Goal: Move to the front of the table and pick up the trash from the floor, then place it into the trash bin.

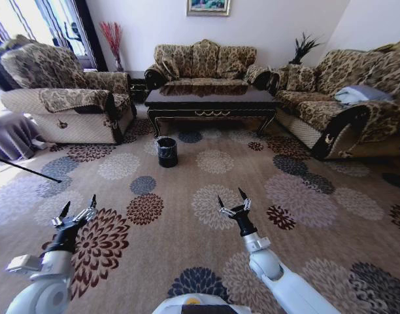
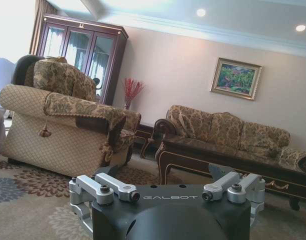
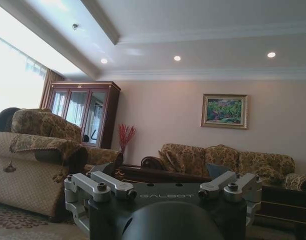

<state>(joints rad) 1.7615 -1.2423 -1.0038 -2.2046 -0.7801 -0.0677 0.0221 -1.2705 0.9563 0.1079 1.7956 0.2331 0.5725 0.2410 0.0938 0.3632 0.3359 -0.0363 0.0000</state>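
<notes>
The long dark table (image 1: pixel 210 101) with gold trim stands ahead, in front of the back sofa, and also shows in the left wrist view (image 2: pixel 193 160). The small black trash bin (image 1: pixel 166 151) sits on the patterned floor (image 1: pixel 187 183), just before the table's left end. The trash is out of view. My left gripper (image 1: pixel 78 205) hovers open over the carpet at the lower left. My right gripper (image 1: pixel 231 197) hovers open at the lower centre. Both hold nothing and are well short of the bin.
A patterned armchair (image 1: pixel 63 98) stands at the left and a sofa (image 1: pixel 357 98) at the right, flanking the table. A thin black rod (image 1: pixel 23 169) lies across the carpet at the far left, beside a grey draped object (image 1: pixel 9 134). Open carpet stretches between me and the table.
</notes>
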